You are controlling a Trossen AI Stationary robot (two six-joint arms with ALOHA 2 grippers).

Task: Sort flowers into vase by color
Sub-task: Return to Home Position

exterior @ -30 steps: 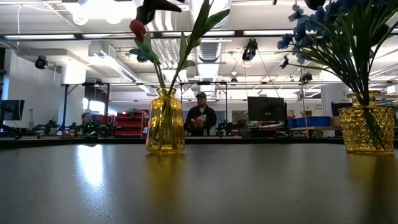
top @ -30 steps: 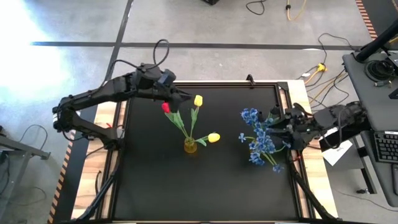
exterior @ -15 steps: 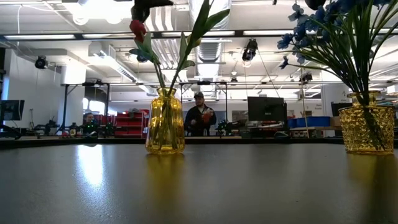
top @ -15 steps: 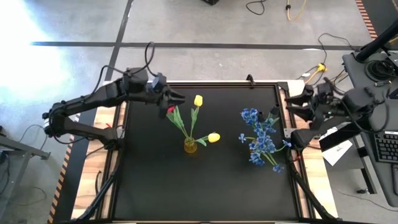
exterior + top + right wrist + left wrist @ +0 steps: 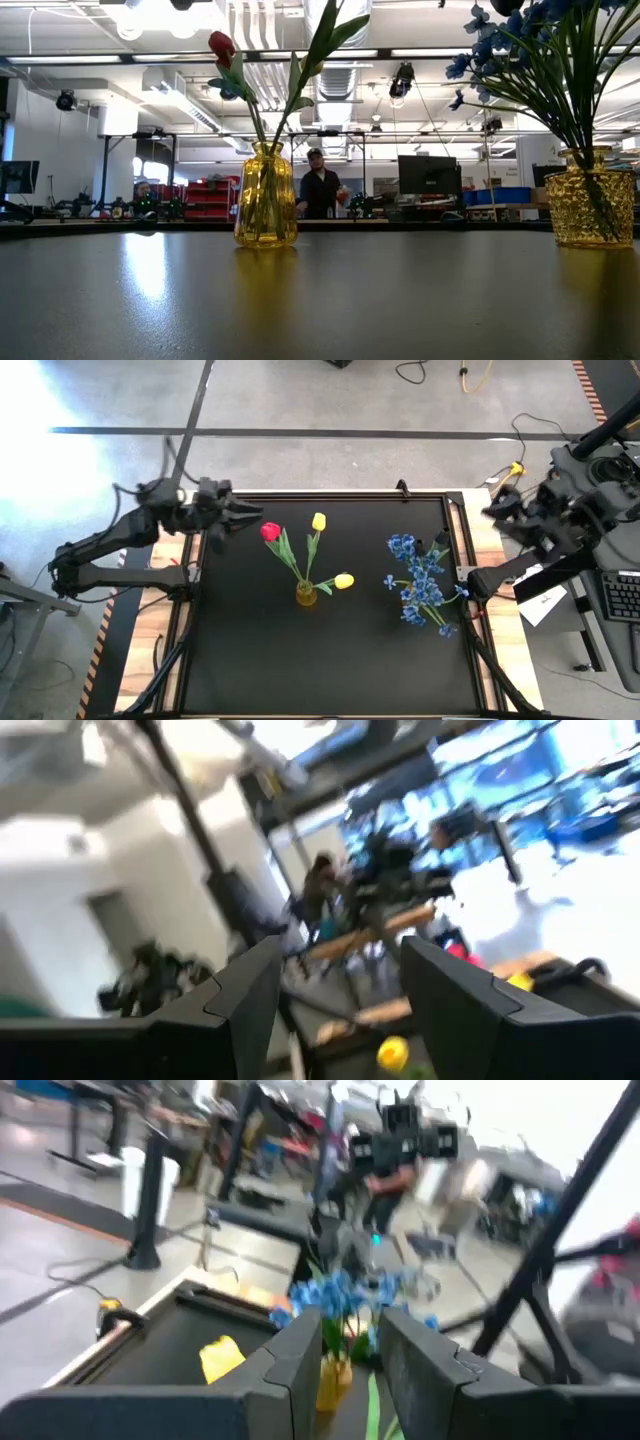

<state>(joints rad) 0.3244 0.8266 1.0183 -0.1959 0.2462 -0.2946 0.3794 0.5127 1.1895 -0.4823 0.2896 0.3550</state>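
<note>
A yellow glass vase (image 5: pixel 306 595) (image 5: pixel 265 195) stands mid-table and holds one red tulip (image 5: pixel 270 531) (image 5: pixel 222 45) and two yellow tulips (image 5: pixel 319 521) by their stems. Sprays of blue blossoms (image 5: pixel 415 582) (image 5: pixel 530 40) stand in a second yellow vase (image 5: pixel 592 208) toward the right. My left gripper (image 5: pixel 252 513) (image 5: pixel 352 1370) is open, left of the red tulip and clear of it. My right gripper (image 5: pixel 497 510) (image 5: pixel 345 1010) is open beyond the table's right edge, raised.
Wooden strips and a black frame (image 5: pixel 462 550) border the dark table top (image 5: pixel 330 660). A desk with a keyboard (image 5: pixel 620 595) stands to the right. People (image 5: pixel 320 185) show in the room far behind. The near half of the table has free room.
My left gripper has let go of the red tulip and drawn back toward the table's left edge; the tulip stays upright in the middle vase. My right gripper has pulled away from the blue flowers, up and past the right edge.
</note>
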